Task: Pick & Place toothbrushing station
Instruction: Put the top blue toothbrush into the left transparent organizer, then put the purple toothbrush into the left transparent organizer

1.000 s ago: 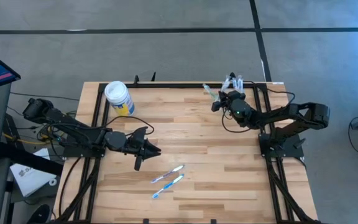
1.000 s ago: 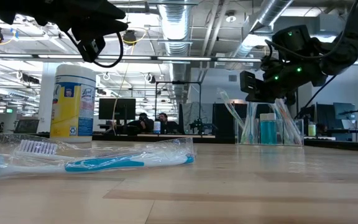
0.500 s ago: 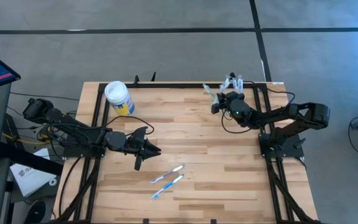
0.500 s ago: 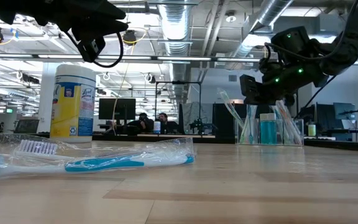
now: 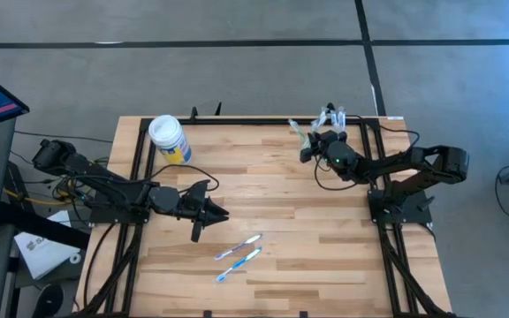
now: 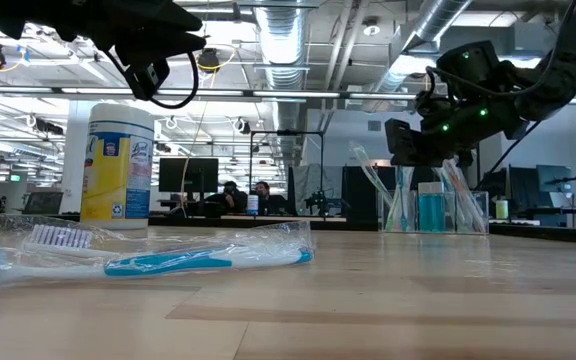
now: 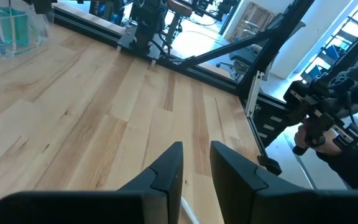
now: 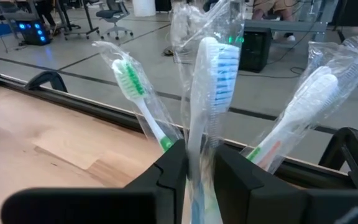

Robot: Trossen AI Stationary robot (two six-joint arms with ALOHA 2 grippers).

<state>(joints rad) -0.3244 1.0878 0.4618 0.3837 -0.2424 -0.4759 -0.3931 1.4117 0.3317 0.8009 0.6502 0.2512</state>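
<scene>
The toothbrushing station is a clear cup (image 5: 330, 117) at the table's far right edge, standing on its base (image 6: 434, 212) with several wrapped toothbrushes upright in it. My right gripper (image 5: 322, 134) reaches level into them. It is open, with its fingers (image 8: 169, 165) close on either side of a blue-bristled wrapped toothbrush (image 8: 211, 81). Two more wrapped toothbrushes (image 5: 239, 252) lie flat near the table's middle front. My left gripper (image 5: 224, 214) hovers open above the left middle of the table with nothing between its fingers (image 7: 166, 174). My right gripper has the wrapped blue-bristled toothbrush's handle (image 8: 197, 146) standing in the gap between its fingers, which come at it level and lie across it. I cannot tell whether the fingers touch the handle or its wrapper. The toothbrush stands upright among the others.
A white-lidded yellow-and-blue canister (image 5: 168, 137) stands at the far left of the table. A black frame rail (image 5: 254, 117) runs along the far edge. Bare wood (image 5: 272, 194) lies between the two arms.
My right gripper has rolled slightly about its own pointing line while staying at the cup. The left arm and the toothbrushes on the table have kept still.
</scene>
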